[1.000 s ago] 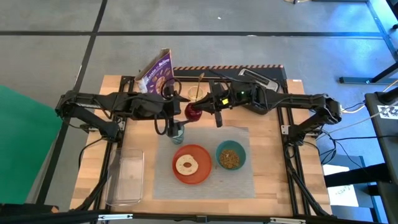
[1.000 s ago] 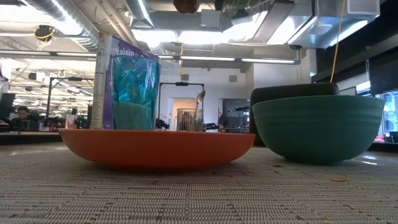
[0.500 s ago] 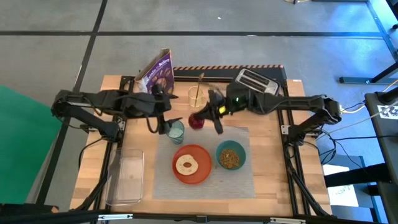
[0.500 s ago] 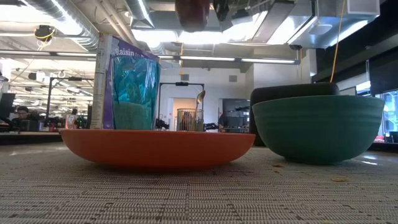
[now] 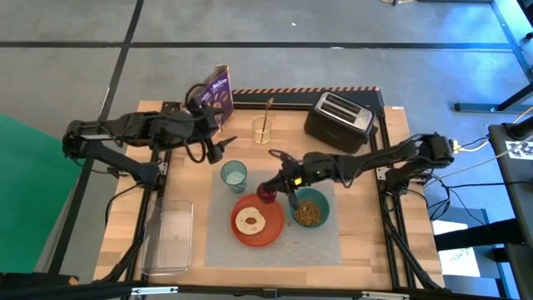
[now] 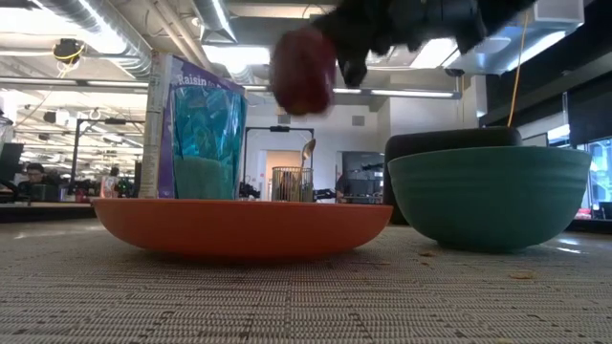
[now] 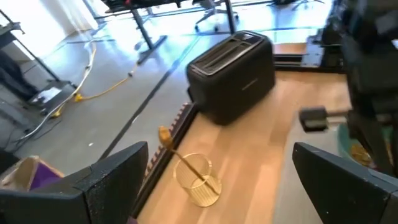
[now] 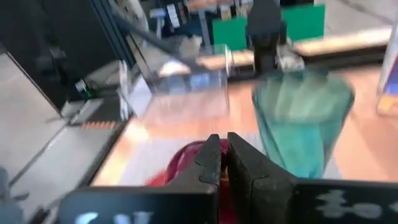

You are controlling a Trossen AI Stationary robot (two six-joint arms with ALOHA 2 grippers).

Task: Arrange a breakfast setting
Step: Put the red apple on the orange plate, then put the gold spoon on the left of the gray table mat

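Bench (image 5: 366,225) — wooden top, seen from above with both arms reaching in from the sides. Grey placemat (image 5: 321,242) lay on the near half of it, square to the edge. A clear tray (image 5: 169,237) sat on the bench to the left of the mat. The black toaster (image 5: 338,117) stood at the far right and the purple cereal box (image 5: 212,93) at the far left, both off the mat.

Orange plate (image 5: 268,229) rested on the mat with the bagel (image 5: 249,221) lying flat on it. Teal bowl (image 5: 321,202) sat just beside the plate on its right, holding brown cereal (image 5: 307,214). Pale blue cup (image 5: 234,175) stood upright at the mat's far left corner, near the plate but apart from it. A gold spoon (image 5: 267,117) leaned in a small holder (image 5: 262,131) on the bare wood behind the cup.

Right pincer (image 5: 276,188) hung above the far rim of the plate, fingers pressed together on the stem of the red fruit (image 5: 266,193) — the fruit was clear of the plate in the low view. Left pincer (image 5: 218,147) was spread wide and empty, above bare wood between the cereal box and the cup.
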